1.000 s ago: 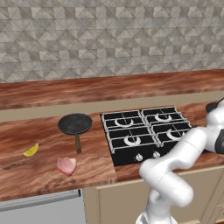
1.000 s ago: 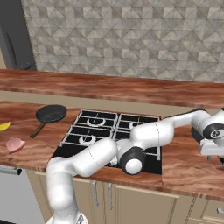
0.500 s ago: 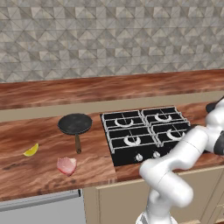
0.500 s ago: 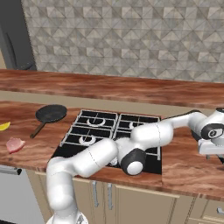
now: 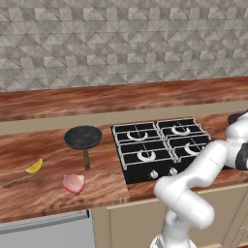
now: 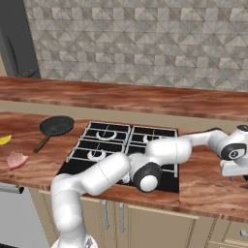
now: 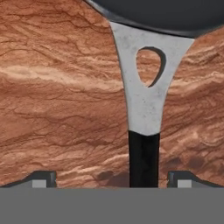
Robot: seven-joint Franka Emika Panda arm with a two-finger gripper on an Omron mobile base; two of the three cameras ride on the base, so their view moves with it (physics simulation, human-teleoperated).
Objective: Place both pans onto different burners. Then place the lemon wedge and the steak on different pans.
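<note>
Ok so the arm is stretched way over to the right end of the counter (image 5: 48, 189), past the cooktop (image 5: 162, 147). In the hand view the claw (image 7: 111, 178) sits right over the second pan (image 7: 166, 15), looking down its handle: a grey metal neck with a teardrop hole, then a black grip running down between the two finger tips (image 7: 41, 178). The tips are spread wide, one on each side of the black grip, well clear of it, so nothing is pinched. That pan lies on the wood counter, not on a burner; from the left base view just a dark sliver of it (image 5: 236, 117) peeks out at the right edge.

The other pan (image 5: 83, 137), with the thin brown handle, sits on the counter just left of the cooktop, handle pointing toward the front edge. The lemon wedge (image 5: 34, 166) is further left near the front, and the steak (image 5: 73, 183) lies a bit right of it, near the tip of that brown handle. All four burners (image 5: 137, 136) are bare under the grates.

No brands, labels or writing I can read anywhere, knobs (image 5: 154, 174) included.
</note>
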